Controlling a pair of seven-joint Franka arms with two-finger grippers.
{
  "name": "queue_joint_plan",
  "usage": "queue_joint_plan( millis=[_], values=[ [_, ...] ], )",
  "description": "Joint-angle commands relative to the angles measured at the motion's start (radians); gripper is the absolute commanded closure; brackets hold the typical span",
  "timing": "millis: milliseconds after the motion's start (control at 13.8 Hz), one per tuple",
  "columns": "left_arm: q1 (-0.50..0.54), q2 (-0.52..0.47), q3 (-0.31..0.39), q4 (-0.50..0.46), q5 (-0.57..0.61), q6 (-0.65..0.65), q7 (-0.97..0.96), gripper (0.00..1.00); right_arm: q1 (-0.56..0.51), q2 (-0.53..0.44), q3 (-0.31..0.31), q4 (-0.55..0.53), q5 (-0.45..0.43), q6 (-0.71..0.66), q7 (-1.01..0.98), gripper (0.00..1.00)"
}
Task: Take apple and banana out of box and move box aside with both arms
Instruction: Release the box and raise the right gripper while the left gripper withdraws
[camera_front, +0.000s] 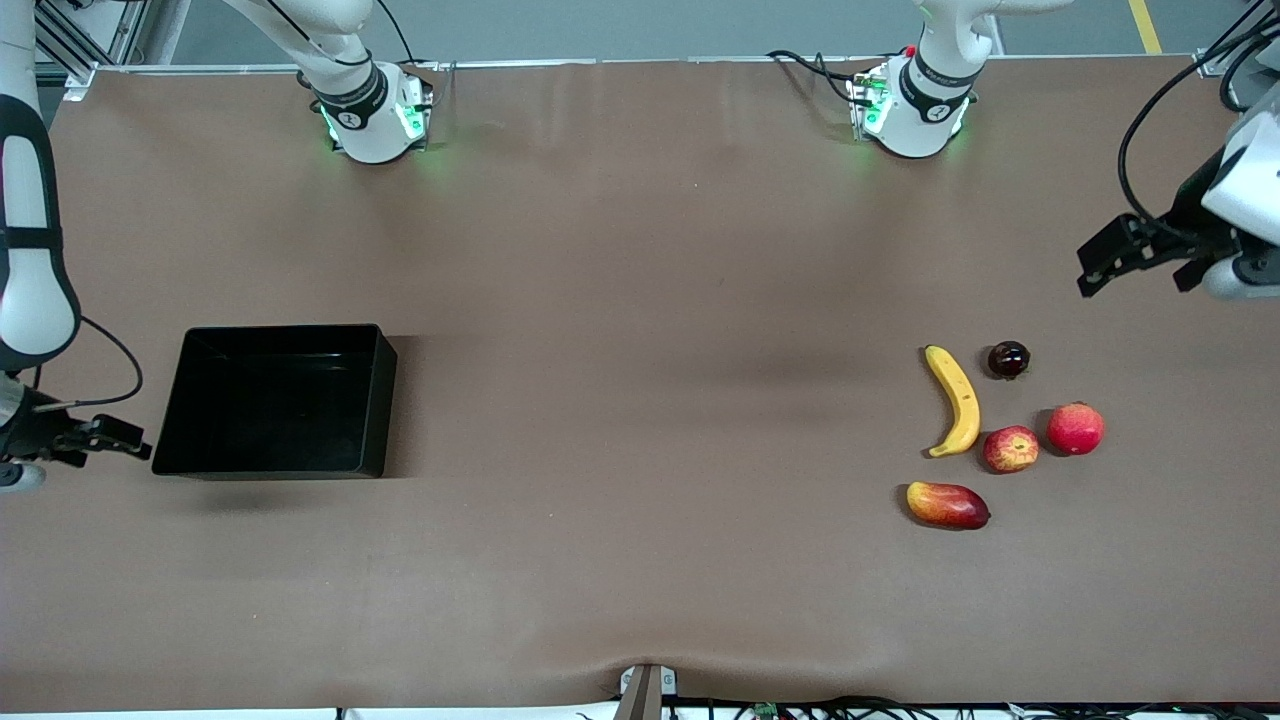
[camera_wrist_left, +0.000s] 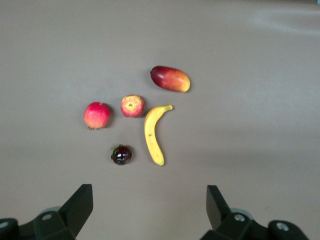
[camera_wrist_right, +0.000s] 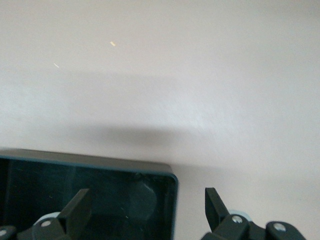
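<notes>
The yellow banana (camera_front: 958, 400) and the small red apple with yellow patches (camera_front: 1011, 449) lie on the table toward the left arm's end. Both show in the left wrist view: banana (camera_wrist_left: 152, 134), apple (camera_wrist_left: 132, 106). My left gripper (camera_front: 1135, 275) is open and empty in the air, over bare table beside the fruits (camera_wrist_left: 149, 205). The black box (camera_front: 275, 400) stands toward the right arm's end. My right gripper (camera_front: 90, 450) is open and empty, over the box's corner (camera_wrist_right: 147, 207); the box's rim (camera_wrist_right: 100, 162) shows there.
A red-yellow mango (camera_front: 947, 504), a plain red round fruit (camera_front: 1075, 428) and a small dark fruit (camera_front: 1008, 359) lie round the banana and apple. The brown table (camera_front: 640, 300) stretches between the box and the fruits.
</notes>
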Motion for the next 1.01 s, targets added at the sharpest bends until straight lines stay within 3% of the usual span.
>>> queue_joint_plan(
  millis=[0,145,506,940],
  values=[
    [-0.007,-0.040,0.016,-0.043,-0.023,-0.026,0.021,0.00,0.080,-0.015,-0.007,0.070,-0.015,-0.082,0.008,0.00],
    [-0.004,-0.047,0.015,-0.045,-0.023,-0.027,0.021,0.00,0.143,-0.058,-0.009,0.081,-0.017,-0.130,0.086,0.00],
    [-0.033,-0.058,0.045,-0.060,-0.023,-0.018,0.019,0.00,0.280,-0.199,-0.004,0.086,-0.090,-0.372,0.495,0.00],
    [-0.027,-0.058,0.044,-0.059,-0.021,-0.017,0.019,0.00,0.302,-0.393,-0.007,0.135,-0.103,-0.679,0.548,0.00]
  ],
)
